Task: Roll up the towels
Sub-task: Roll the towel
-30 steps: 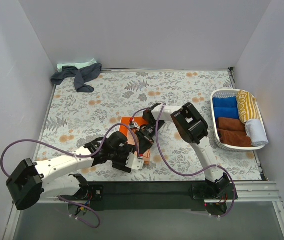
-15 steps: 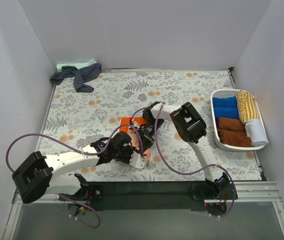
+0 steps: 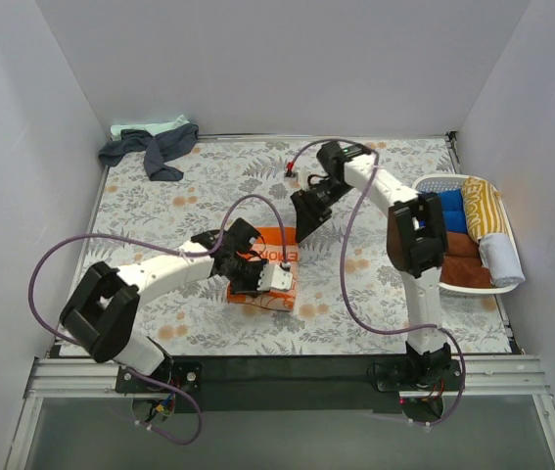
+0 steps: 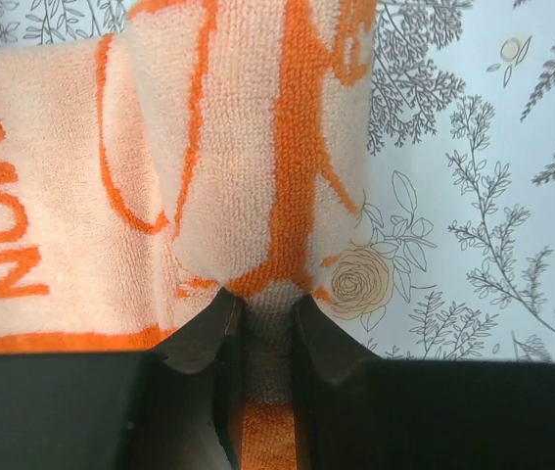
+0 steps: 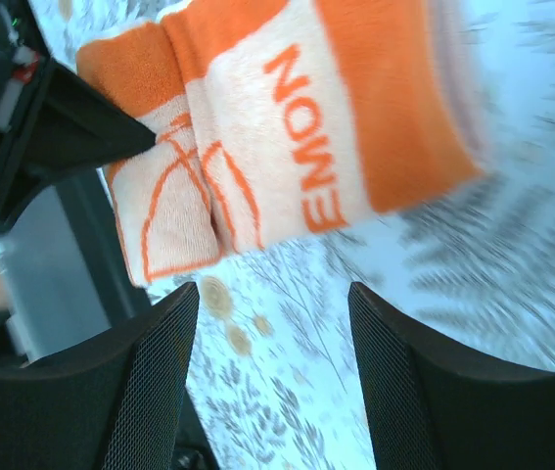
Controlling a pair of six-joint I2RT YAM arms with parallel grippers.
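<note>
Top external view: the orange towel (image 3: 279, 257) lies near the middle of the floral table cover (image 3: 189, 206), partly rolled, with the left gripper (image 3: 262, 278) down on its near end. A second ago both arms crowded low over this towel. Now the right arm has swung up toward the back of the table, and the right gripper (image 3: 301, 223) hangs beyond the towel, touching nothing. In the right wrist view its fingers are spread with only table cover between them — it has let go. In the left wrist view the left gripper has pressed together and pinches a raised fold of the towel between its tips. My reading is that the hold has passed from right to left, leaving the right arm free to reposition; the roll looks loose and unfinished. White panels on the towel carry orange capitals: "EMON" reads clearly from the right wrist and "MON" from the left, though I cannot tell whether a letter comes before them. In the far left corner a dark navy towel (image 3: 155, 152) and a mint green towel (image 3: 145, 127) lie unrolled, while rolled towels (image 3: 480, 206) fill the white basket (image 3: 420, 257) at the right.
</note>
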